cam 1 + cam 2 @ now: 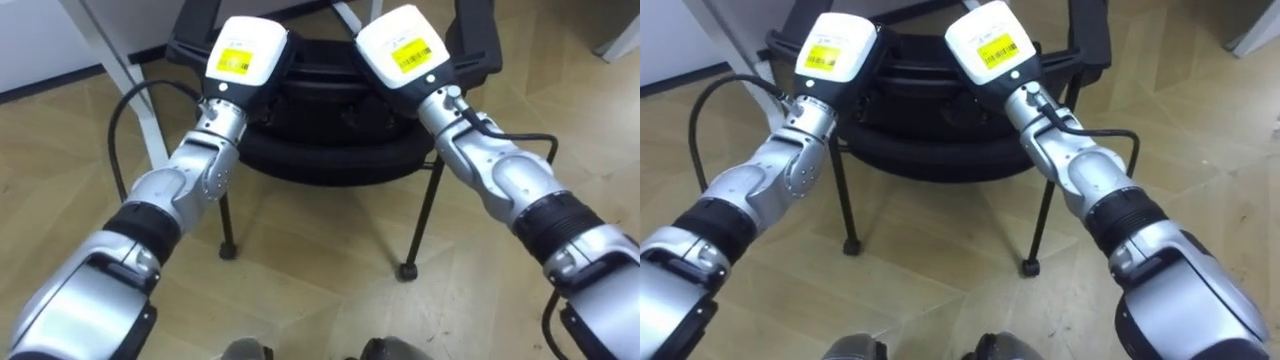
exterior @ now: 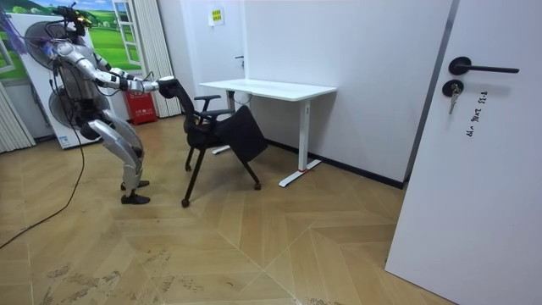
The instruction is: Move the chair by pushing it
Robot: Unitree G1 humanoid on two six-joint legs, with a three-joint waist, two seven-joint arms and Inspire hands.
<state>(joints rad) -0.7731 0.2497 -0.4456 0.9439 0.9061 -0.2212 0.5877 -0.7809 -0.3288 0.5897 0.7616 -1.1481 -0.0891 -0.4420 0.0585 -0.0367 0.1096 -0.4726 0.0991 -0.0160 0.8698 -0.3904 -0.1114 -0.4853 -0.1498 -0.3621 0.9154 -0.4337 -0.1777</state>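
At the room view's left, the robot stood on the wood floor (image 2: 254,246) with knees bent and trunk about upright, both arms stretched out to the chair (image 2: 222,134) in front of it; the chair stood between the robot and the white desk (image 2: 269,88), just beside the desk's near edge, with its seat appearing to slope down toward the desk; a white door (image 2: 474,169) stood well apart at the room view's right. In the eye views, the left hand (image 1: 245,52) and the right hand (image 1: 405,48) lay side by side on the top of the chair's black back, backs of the hands toward the camera, each bearing a yellow label; the fingers of both hands were hidden beyond the hands and the chair back, so I could not tell whether they were apart, together or clamped on it. Below the hands, the rounded dark back of the chair filled the middle; two thin black legs (image 1: 424,215) ran down to small feet on the floor; the armrests (image 1: 482,40) showed to either side; a white desk leg (image 1: 122,62) slanted past at the left.
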